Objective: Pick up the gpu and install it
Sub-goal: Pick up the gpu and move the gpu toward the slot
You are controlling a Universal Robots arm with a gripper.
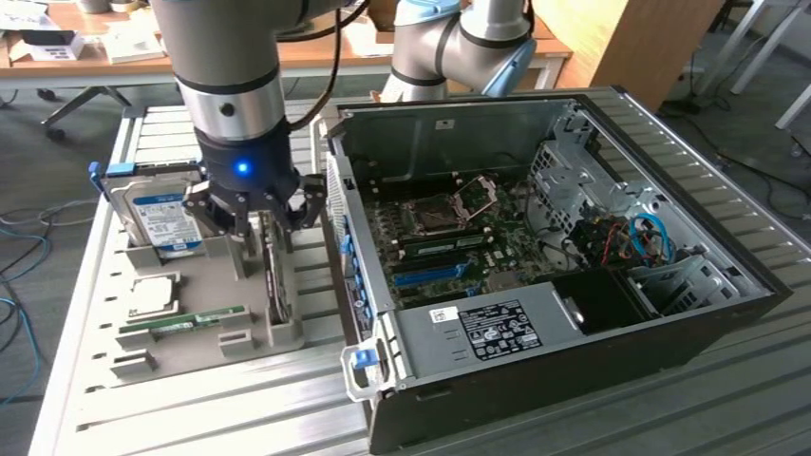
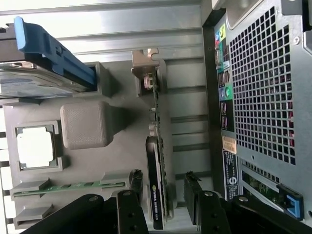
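Note:
The gpu (image 2: pixel 157 165) stands on its edge in a slot of the grey holder tray (image 2: pixel 87 124), black face to one side and silvery end bracket (image 2: pixel 145 73) at its far end. In the exterior view the gpu (image 1: pixel 275 280) sits just below my gripper (image 1: pixel 270 220). My gripper (image 2: pixel 163 190) is open, one finger (image 2: pixel 135 187) close against the card's black face and the other finger (image 2: pixel 193 190) a gap away on the opposite side. The fingers straddle the card's near end without closing on it.
The open PC case (image 1: pixel 709 323) lies at the exterior view's right, its motherboard (image 1: pixel 443 233) with a blue slot (image 1: pixel 431 275) exposed. In the tray are a hard drive (image 1: pixel 159 218), a CPU (image 1: pixel 150 296) and a green RAM stick (image 1: pixel 197 321). The case's rear panel (image 2: pixel 258 87) stands close beside the card.

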